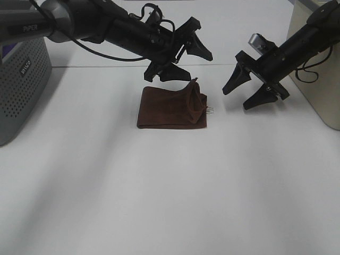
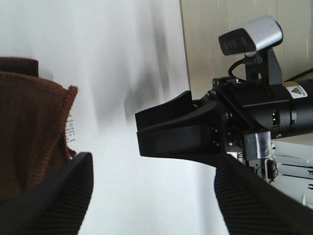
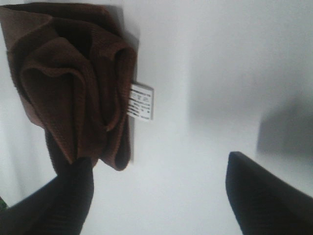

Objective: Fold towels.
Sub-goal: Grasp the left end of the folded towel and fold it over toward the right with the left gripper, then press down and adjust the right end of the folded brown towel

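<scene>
A brown towel (image 1: 167, 109) lies folded on the white table (image 1: 170, 191), and its right end stands up in a rumpled bunch (image 1: 195, 100) with a white label (image 3: 141, 102). My left gripper (image 1: 199, 66) is open and empty, just above the towel's far right corner. My right gripper (image 1: 236, 99) is open and empty, a little to the right of the towel and apart from it. In the left wrist view the towel (image 2: 29, 132) is beside one finger (image 2: 58, 200), and the right gripper (image 2: 181, 132) faces it. In the right wrist view the bunched towel (image 3: 73, 83) lies ahead of the open fingers (image 3: 269, 191).
A grey perforated box (image 1: 21, 79) stands at the table's left edge. A beige container (image 1: 319, 64) stands at the right, behind the right arm. Black cables hang from both arms.
</scene>
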You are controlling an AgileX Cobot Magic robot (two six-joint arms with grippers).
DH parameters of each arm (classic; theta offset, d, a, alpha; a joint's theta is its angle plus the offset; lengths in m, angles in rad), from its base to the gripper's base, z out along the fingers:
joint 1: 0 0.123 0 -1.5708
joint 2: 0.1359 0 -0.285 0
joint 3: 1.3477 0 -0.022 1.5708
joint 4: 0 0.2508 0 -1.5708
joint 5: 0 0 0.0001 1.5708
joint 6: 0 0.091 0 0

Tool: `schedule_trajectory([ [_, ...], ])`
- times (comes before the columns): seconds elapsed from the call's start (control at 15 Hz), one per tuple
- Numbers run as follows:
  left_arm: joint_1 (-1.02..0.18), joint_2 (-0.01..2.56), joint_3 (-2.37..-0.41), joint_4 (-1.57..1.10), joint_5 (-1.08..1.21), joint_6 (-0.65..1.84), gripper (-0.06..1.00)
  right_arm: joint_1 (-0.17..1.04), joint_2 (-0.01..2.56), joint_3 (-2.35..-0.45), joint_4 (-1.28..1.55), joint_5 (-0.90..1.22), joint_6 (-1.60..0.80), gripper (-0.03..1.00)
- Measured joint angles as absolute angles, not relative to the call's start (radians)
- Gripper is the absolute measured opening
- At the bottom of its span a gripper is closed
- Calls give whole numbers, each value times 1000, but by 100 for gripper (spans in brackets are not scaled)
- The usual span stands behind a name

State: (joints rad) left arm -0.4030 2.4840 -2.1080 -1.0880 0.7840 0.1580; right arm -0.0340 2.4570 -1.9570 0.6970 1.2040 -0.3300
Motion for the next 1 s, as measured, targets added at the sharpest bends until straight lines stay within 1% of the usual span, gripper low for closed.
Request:
schedule_trajectory([
  [0.13, -367, 2467, -2109, -1054, 788, 215, 67, -34, 2442, -1957, 773, 1204, -357, 71],
  [0.33, -292, 2461, -2111, -927, 816, 209, 67, -13, 2383, -1957, 881, 1204, -380, 71],
  [0.47, -263, 2461, -2111, -785, 824, 160, 67, 64, 2361, -1963, 902, 1203, -380, 71],
  [0.67, -256, 2461, -2111, -592, 846, 81, 67, 201, 2359, -1964, 913, 1200, -382, 71],
  [0.8, -247, 2461, -2111, -505, 867, 31, 67, 276, 2359, -1964, 913, 1147, -382, 71],
  [1.0, -226, 2461, -2111, -380, 923, -71, 67, 315, 2364, -1964, 908, 1043, -381, 71],
])
